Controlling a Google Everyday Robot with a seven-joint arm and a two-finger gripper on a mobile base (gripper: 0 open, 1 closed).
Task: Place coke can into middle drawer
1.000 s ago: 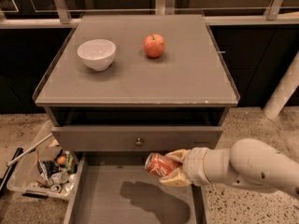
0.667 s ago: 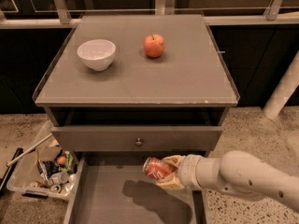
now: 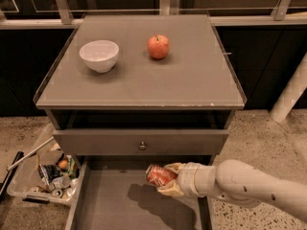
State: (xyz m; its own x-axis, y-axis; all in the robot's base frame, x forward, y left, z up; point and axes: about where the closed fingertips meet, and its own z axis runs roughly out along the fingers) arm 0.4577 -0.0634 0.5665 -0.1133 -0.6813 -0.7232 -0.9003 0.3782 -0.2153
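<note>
The coke can (image 3: 157, 175), red-orange with a silver end, lies on its side in my gripper (image 3: 168, 179), which is shut on it. The arm reaches in from the lower right. The can hangs above the floor of the open middle drawer (image 3: 120, 205), a wide shallow grey drawer pulled out at the bottom of the cabinet. The can's shadow falls on the drawer floor below it.
On the cabinet top (image 3: 192, 80) stand a white bowl (image 3: 99, 55) and a round red-orange apple (image 3: 158, 46). A closed grey drawer front with a small knob (image 3: 142, 145) sits above the open drawer. A clear bin of clutter (image 3: 45, 174) lies on the floor at left.
The gripper with the can has moved slightly left and lower over the open drawer.
</note>
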